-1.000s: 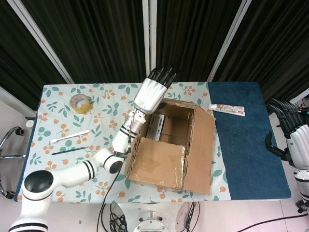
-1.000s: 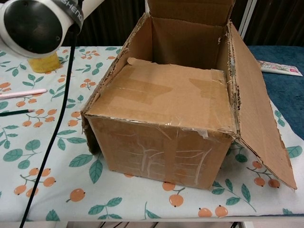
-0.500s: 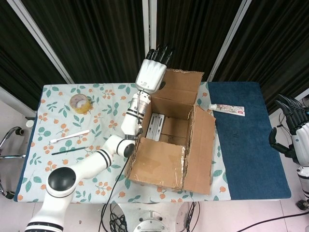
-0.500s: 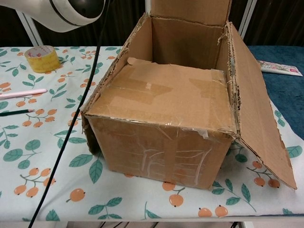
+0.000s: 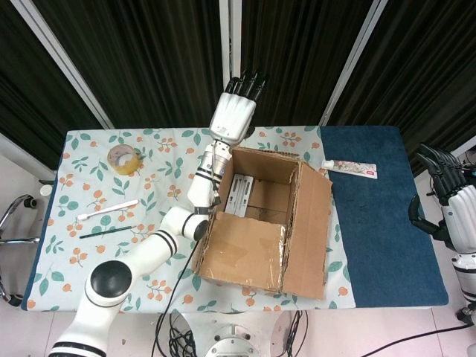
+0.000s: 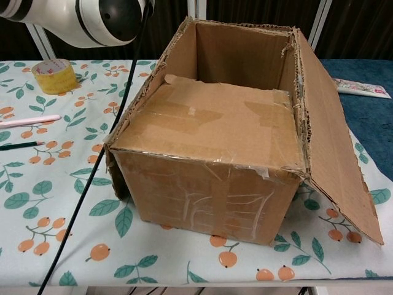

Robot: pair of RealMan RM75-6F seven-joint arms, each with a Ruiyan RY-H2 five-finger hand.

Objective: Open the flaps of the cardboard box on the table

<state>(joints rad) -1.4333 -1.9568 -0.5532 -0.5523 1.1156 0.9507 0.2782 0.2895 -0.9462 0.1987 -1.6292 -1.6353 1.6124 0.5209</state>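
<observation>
Sitting mid-table [image 5: 89,149], the cardboard box [image 5: 260,223] has its right flap [image 5: 312,234] hanging down and its near flap [image 5: 242,249] folded flat over the top. Left hand [image 5: 233,115] hovers above the far left corner, fingers straight and spread, holding nothing. Right hand [image 5: 446,197] hangs off the table's right edge, fingers apart, empty. Tape roll [image 5: 123,158], toothpaste tube [image 5: 349,169] and pen [image 5: 108,210] lie well clear.

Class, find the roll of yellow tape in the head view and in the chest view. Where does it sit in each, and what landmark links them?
Head view: roll of yellow tape upper left, on the floral tablecloth.
Chest view: top left corner, same cloth.
Shared landmark: the cardboard box, to its right in both.
</observation>
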